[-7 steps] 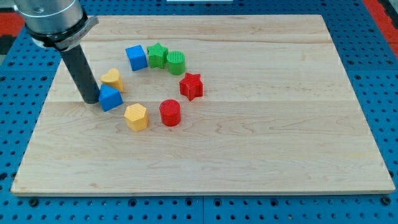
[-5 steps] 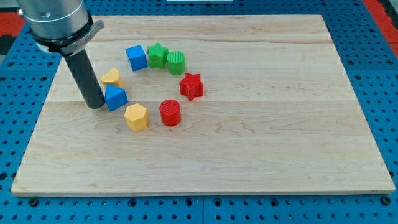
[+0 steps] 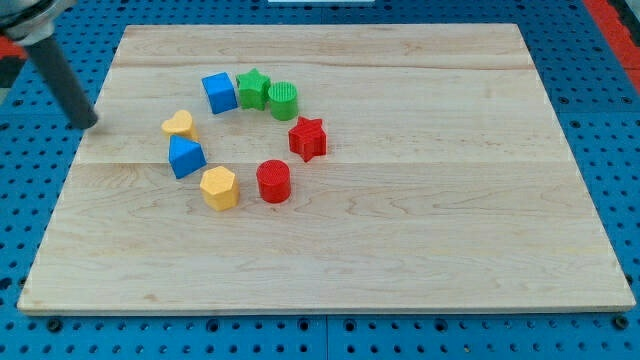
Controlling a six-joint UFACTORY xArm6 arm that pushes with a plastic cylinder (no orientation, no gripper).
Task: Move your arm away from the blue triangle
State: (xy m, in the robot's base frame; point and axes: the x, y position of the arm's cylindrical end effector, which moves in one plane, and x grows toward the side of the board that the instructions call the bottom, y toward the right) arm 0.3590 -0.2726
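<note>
The blue triangle [image 3: 186,157] lies on the wooden board [image 3: 420,230], left of centre. My tip [image 3: 90,124] is at the board's left edge, well to the left of the triangle and a little above it, apart from every block. A yellow heart [image 3: 179,125] sits just above the triangle. A yellow hexagon [image 3: 218,187] sits just below and to the right of it.
A blue cube [image 3: 219,92], a green star [image 3: 253,88] and a green cylinder [image 3: 283,100] line the ring's top. A red star [image 3: 308,138] and a red cylinder [image 3: 273,181] are on its right side. Blue pegboard [image 3: 30,200] surrounds the board.
My tip nudged the blue triangle slightly right, then pulled away to the left and up, from touching the triangle to the board's left edge. The other blocks stayed put.
</note>
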